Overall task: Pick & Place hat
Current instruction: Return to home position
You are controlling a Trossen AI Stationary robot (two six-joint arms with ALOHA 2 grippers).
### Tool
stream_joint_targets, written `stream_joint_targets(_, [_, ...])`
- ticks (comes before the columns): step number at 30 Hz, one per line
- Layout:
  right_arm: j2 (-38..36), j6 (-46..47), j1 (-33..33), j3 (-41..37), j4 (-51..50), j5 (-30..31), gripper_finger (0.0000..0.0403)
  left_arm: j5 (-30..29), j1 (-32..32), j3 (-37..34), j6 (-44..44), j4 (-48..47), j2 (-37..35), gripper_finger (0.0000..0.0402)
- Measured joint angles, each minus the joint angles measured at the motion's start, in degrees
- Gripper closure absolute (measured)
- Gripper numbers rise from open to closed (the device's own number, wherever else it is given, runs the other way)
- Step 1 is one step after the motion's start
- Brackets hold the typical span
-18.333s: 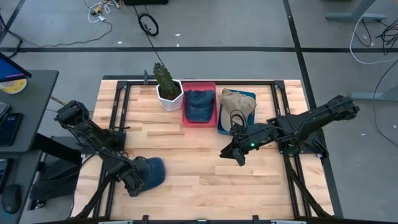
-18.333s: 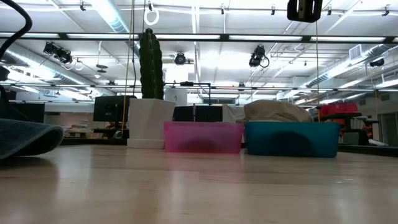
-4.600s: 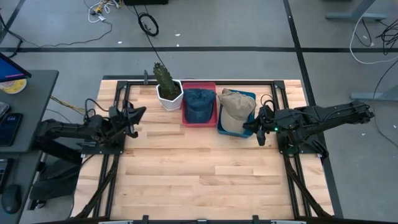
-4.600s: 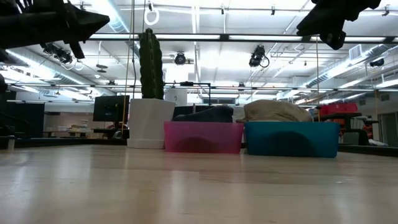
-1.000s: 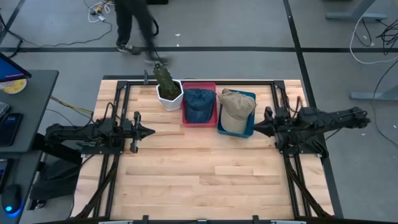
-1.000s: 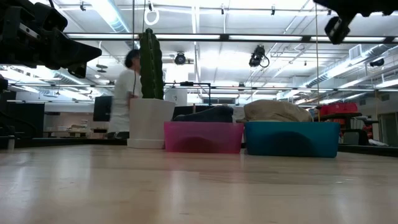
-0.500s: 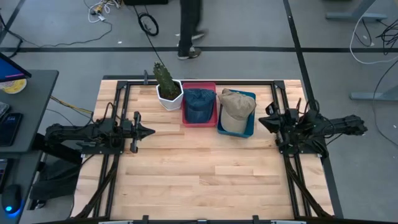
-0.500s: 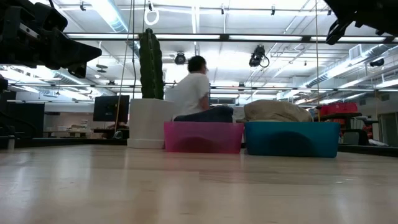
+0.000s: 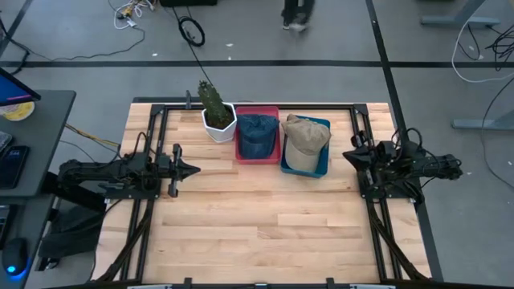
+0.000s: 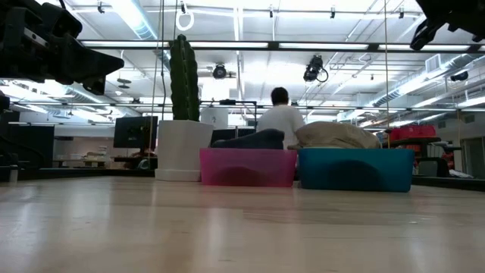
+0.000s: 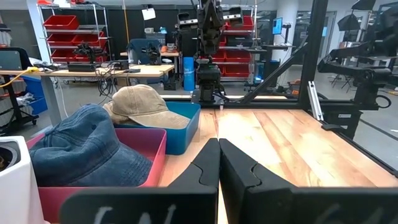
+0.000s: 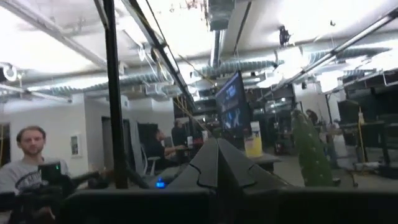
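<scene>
Drawn slightly farther toward the 3 o'clock edge since half a second ago (taking the high view's top as 12 o'clock): right gripper (image 9: 347, 154), fingers pressed together on nothing in the right wrist view. Shifted too: person (image 9: 295, 12) on the floor beyond the 12 o'clock end, now nearer 1 o'clock. Unchanged at 9 o'clock: left gripper (image 9: 195, 169), likewise closed and empty, aimed toward 3 o'clock above the pale wooden-plank table (image 9: 257, 233). To finish the return home well, by the look of it: keep both pairs of fingers closed, fold the right arm back along its own side rail without dipping toward the tabletop, stay clear of the nearest bin wall, and avoid any sweep over the bins that could snag a brim. At 12 o'clock, side by side: pink rectangular plastic bin (image 10: 247, 167), heaped above its rim with dark blue denim cap (image 9: 257, 132) fabric, one cap or two impossible to tell; just at its 3 o'clock side, teal-blue rectangular plastic bin (image 10: 356, 168) holding a tan fabric cap (image 9: 307, 135), crown up and standing proud of the rim. Just at the pink bin's 9 o'clock side: white faceted pot (image 9: 218, 124) with a green cactus (image 9: 211, 98). No cap visible outside the bins, so sorting probably complete.
</scene>
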Motion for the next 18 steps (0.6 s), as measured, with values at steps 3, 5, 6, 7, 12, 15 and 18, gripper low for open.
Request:
stream_joint_targets(3, [0.13, 0.47, -0.02, 0.0, -0.83, -0.45, 0.0403, -0.06, 0.0, 0.0, -0.01, -0.02, 0.0, 0.0399])
stream_joint_targets(5, [0.06, 1.3, -0.02, 0.02, -2.63, -0.73, 0.0403, -0.06, 0.0, 0.0, -0.01, -0.01, 0.0, 0.0399])
stream_joint_targets(6, [0.06, 1.34, -0.02, -0.01, -3.65, -0.91, 0.0403, -0.06, 0.0, 0.0, -0.02, -0.02, 0.0, 0.0399])
stream_joint_targets(7, [0.06, 1.31, -0.02, -0.05, -3.76, -1.21, 0.0403, -0.06, 0.0, 0.0, -0.01, -0.02, 0.0, 0.0399])
stream_joint_targets(12, [0.06, 1.2, -0.02, -0.02, -3.11, -2.34, 0.0403, -0.06, 0.0, 0.0, 0.0, -0.02, 0.0, 0.0399])
stream_joint_targets(15, [0.05, 1.57, -0.02, -0.02, -2.41, -3.84, 0.0403, -0.05, 0.0, 0.0, -0.02, -0.02, 0.0, 0.0399])
stream_joint_targets(18, [0.05, 1.53, -0.02, -0.66, 1.2, -4.5, 0.0403, -0.06, 0.0, 0.0, -0.02, -0.04, 0.0, 0.0399])
